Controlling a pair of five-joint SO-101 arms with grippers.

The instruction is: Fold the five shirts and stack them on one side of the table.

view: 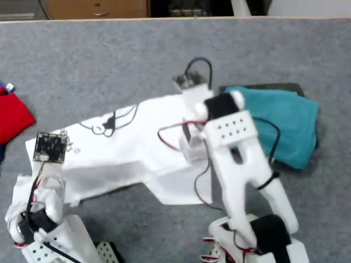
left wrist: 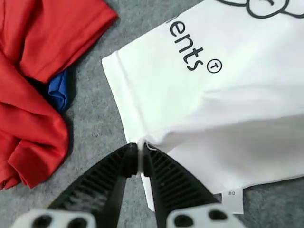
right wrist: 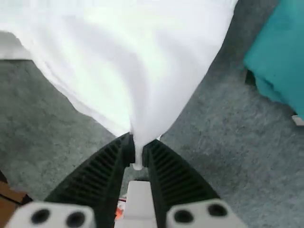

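Note:
A white shirt (view: 126, 148) with black print lies spread across the middle of the grey table. My left gripper (left wrist: 139, 159) is shut on the white shirt (left wrist: 213, 95) at a folded corner of its edge, at the shirt's left end in the high view. My right gripper (right wrist: 137, 149) is shut on a pinch of the white shirt (right wrist: 123, 66) and holds that cloth lifted off the table, near the shirt's right part (view: 192, 137) in the high view. A folded teal shirt (view: 288, 123) lies on a dark one at the right. A red shirt (left wrist: 33, 71) lies over a blue one (left wrist: 59, 92) at the left.
The red shirt (view: 12, 116) reaches the table's left edge. The right arm (view: 241, 164) stretches from the front edge over the white shirt's right side. Bare grey table (view: 82, 60) spreads behind the shirts; wooden furniture stands past the far edge.

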